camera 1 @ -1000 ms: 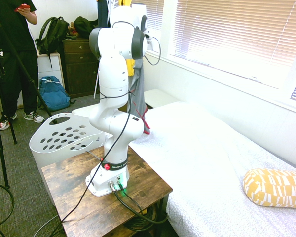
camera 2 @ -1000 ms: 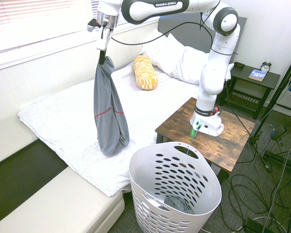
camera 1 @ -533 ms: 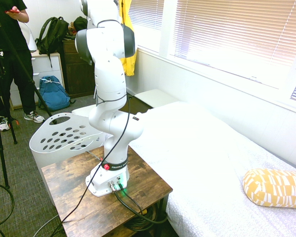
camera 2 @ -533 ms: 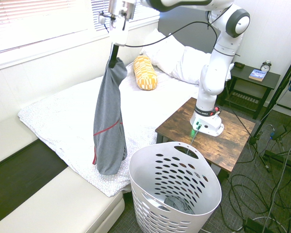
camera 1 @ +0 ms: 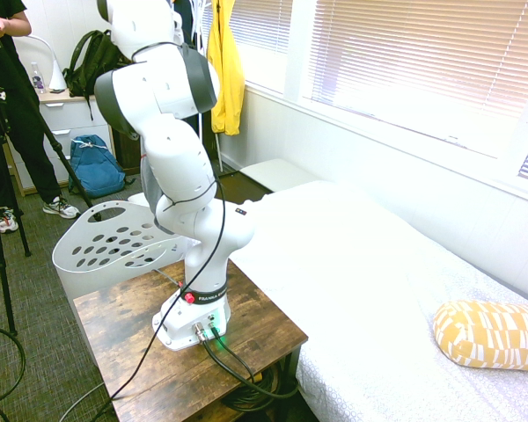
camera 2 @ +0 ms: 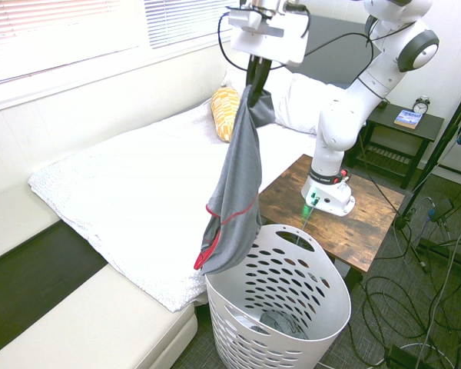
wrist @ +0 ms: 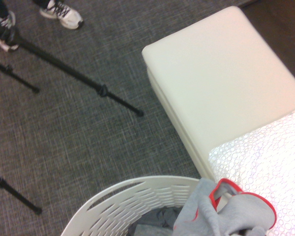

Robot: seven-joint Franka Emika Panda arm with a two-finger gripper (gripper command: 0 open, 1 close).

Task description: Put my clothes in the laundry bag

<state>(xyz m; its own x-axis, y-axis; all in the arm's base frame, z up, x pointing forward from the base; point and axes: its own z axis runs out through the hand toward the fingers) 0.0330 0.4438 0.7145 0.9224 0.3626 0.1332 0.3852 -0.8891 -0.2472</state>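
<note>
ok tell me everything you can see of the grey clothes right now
The clothes are one soft grey garment with red trim along its edges and a thin red line across it. It hangs long and limp from the hand, which is shut on its bunched top. Its lower end dangles at the near rim of the white laundry basket, beside the bed, not yet inside. Something grey already lies in the basket.

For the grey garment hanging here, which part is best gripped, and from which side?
The bunched top end of the grey garment, taken from above, as the gripper has it now: the cloth hangs long and limp, so its free end drops first toward the laundry basket.
</note>
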